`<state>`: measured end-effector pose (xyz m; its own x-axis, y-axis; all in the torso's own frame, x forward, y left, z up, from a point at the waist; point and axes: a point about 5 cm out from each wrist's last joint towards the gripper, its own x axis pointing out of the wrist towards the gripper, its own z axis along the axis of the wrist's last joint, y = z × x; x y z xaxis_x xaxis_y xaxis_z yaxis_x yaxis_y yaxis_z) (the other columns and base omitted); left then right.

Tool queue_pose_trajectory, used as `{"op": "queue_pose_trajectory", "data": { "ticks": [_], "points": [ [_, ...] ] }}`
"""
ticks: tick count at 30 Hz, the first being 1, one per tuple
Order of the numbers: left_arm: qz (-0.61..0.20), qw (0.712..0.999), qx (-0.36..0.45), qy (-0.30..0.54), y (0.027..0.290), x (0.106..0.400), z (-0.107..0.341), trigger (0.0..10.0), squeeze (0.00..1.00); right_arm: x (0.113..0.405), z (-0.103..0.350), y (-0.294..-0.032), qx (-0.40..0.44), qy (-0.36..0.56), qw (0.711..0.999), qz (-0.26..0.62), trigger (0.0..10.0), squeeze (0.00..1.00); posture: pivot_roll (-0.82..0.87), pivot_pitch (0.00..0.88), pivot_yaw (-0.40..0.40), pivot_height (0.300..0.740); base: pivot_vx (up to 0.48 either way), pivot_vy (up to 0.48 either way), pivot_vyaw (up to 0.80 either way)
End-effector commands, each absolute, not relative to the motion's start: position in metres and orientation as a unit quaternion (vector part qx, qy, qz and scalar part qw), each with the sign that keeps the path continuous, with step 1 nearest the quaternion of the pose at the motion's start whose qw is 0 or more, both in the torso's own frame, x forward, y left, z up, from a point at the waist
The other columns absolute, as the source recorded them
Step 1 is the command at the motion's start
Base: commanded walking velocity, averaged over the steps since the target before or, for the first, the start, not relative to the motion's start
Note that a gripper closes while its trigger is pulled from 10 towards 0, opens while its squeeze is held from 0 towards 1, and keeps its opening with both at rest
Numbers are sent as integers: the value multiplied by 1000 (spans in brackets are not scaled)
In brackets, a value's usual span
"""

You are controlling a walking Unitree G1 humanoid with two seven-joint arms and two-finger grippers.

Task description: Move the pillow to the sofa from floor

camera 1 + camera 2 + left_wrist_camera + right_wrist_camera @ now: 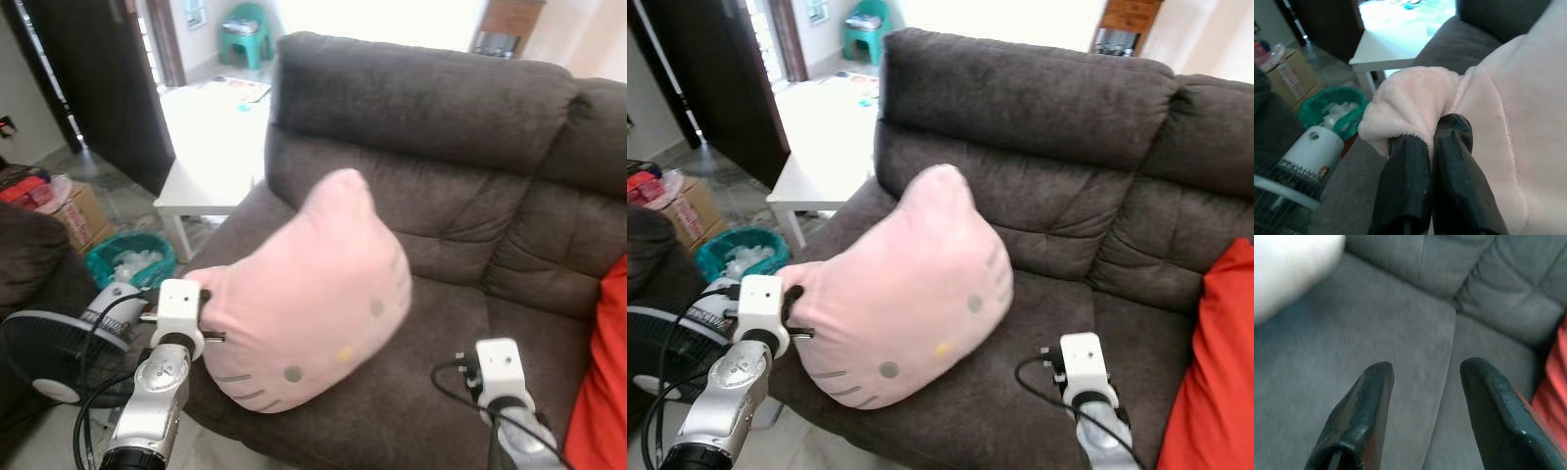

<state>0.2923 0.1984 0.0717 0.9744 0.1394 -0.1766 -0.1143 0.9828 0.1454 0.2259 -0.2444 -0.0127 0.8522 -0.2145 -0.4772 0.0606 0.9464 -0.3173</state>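
1. My left pincer (1432,132), fingers pressed together, pinches the pink cat-face pillow (304,294) by its left ear.
2. Pillow: over the dark grey sofa (441,127) seat, left side.
3. My right pincer (1425,372), spread wide and empty, hovers over the seat near a red cushion (1215,362).

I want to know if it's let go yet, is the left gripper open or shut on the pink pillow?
Shut: the left gripper pinches the pink pillow by a bunched corner, fingers pressed together.

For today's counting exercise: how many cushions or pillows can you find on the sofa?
2. The pink pillow sits on the seat, pinched at its edge by the left gripper; a red cushion lies at the sofa's right edge, partly cut off.
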Motion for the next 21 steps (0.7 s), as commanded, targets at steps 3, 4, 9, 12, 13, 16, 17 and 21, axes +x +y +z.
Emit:
{"op": "queue_pose_trajectory", "data": {
  "ticks": [3,4,9,12,13,16,17,21],
  "points": [
    [104,986,76,108,212,289,66,10000,0,217,-27,-241,-146,289,943,-82,10000,0,50,22,-32,740,0,0,0],
    [104,986,76,108,212,289,66,10000,0,217,-27,-241,-146,289,943,-82,10000,0,50,22,-32,740,0,0,0],
    [-78,994,36,73,166,296,71,10000,0,202,-46,-240,-141,331,927,-103,10000,0,51,18,-33,740,0,0,0],
    [-128,989,38,66,154,295,73,10000,0,195,-55,-235,-132,350,922,-97,10000,0,49,17,-31,740,0,0,0],
    [-138,988,35,66,152,295,73,10000,0,191,-59,-232,-131,359,920,-91,10000,0,49,17,-31,740,0,0,0],
    [-158,985,39,65,148,296,74,10000,0,183,-67,-223,-119,375,916,-77,10000,0,47,17,-32,740,0,0,0],
    [-168,983,40,65,146,297,74,10000,0,178,-71,-220,-113,386,913,-75,10000,0,48,17,-32,740,0,0,0],
    [-187,979,48,63,145,297,75,10000,0,166,-80,-217,-101,413,902,-79,10000,0,49,19,-31,740,0,0,0]
  ]
}}
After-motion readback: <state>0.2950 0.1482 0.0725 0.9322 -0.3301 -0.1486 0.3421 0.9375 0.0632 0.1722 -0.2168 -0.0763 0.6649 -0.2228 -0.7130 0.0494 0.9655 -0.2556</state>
